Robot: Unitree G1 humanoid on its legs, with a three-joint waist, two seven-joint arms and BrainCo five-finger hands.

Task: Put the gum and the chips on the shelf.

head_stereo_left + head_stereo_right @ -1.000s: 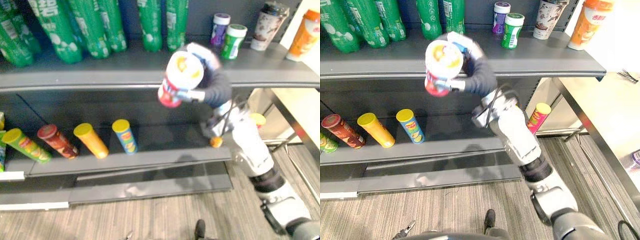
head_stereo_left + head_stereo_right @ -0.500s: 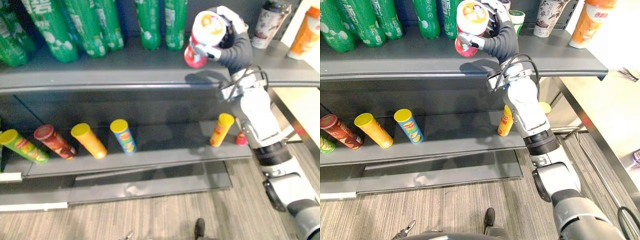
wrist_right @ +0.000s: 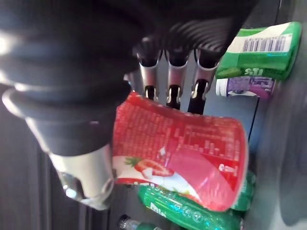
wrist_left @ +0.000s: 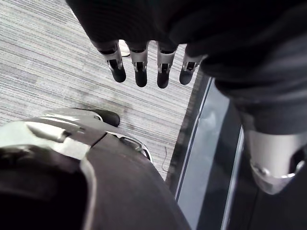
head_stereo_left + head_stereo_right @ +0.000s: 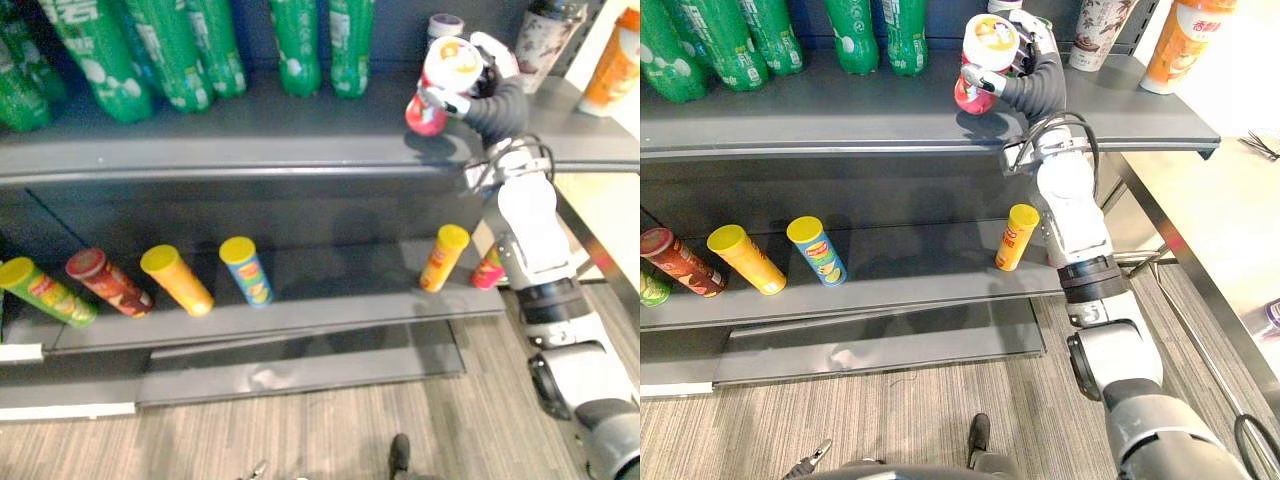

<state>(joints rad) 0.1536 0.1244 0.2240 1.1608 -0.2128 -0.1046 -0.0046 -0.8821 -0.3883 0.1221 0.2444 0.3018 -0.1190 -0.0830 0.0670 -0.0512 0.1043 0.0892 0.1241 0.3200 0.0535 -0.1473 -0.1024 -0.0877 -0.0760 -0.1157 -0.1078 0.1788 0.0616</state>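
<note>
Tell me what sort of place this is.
Probably a shop aisle or a mock-up of one: dark shelves stocked with green bottles, chip cans below, cups on top. The right hand holds a red can at the top shelf.

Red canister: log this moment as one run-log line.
right hand: shut on red canister | red canister: tilted over top shelf, near green gum bottle | left hand: open, idle

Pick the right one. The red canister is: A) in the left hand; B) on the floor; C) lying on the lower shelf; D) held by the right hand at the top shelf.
D: the right hand curls round the red canister at the top shelf.
</note>
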